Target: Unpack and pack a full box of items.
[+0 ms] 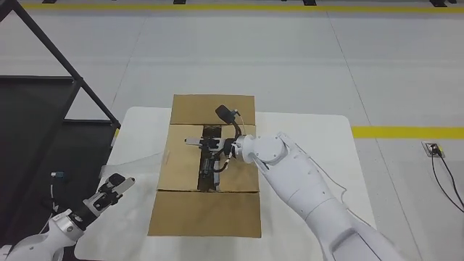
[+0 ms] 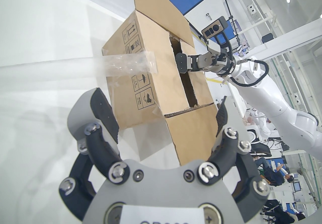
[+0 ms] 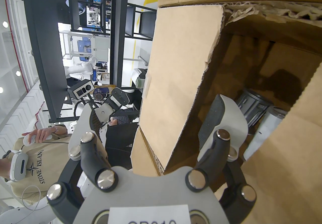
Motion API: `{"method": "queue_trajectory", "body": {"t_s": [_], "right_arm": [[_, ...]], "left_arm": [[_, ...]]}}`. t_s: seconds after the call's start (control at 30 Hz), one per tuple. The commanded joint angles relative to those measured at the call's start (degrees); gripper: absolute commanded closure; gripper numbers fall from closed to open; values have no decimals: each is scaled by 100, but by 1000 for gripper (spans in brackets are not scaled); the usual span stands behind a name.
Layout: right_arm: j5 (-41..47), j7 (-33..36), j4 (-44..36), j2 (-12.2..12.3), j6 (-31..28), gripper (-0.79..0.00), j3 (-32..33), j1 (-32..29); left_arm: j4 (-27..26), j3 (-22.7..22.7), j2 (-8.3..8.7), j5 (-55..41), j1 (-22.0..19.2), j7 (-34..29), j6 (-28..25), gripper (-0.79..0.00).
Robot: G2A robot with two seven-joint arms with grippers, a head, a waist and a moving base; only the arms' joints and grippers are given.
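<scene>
A brown cardboard box (image 1: pixel 206 217) stands in the middle of the white table (image 1: pixel 326 138). Its two outer flaps lie spread flat, and its inner flaps leave a narrow slit. My right gripper (image 1: pixel 210 148) is at that slit, open. In the right wrist view the gripper (image 3: pixel 154 109) straddles one inner flap (image 3: pixel 176 71), with one finger outside and the other inside the box. Inside lie a dark ribbed cylinder (image 3: pixel 254 106) and a white cylinder (image 3: pixel 266 129). My left gripper (image 1: pixel 119 185) hovers open and empty over the table's near left corner, facing the box (image 2: pixel 161 79).
A strip of clear tape (image 2: pixel 128 64) hangs off the box's side wall. A black metal rack (image 1: pixel 43 116) stands just left of the table. Bare tabletop lies on both sides of the box.
</scene>
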Motion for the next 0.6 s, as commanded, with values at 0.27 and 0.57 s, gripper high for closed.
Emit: {"method": "queue_trajectory", "body": {"t_s": [0.27, 0.57], "right_arm": [[-61, -175, -107, -1, 351, -785, 4, -158], [123, -166, 44, -118, 424, -785, 17, -184]], "left_arm": [[-117, 73, -13, 27, 14, 138, 103, -785], [-176, 138, 0, -3, -8, 21, 30, -785]]}}
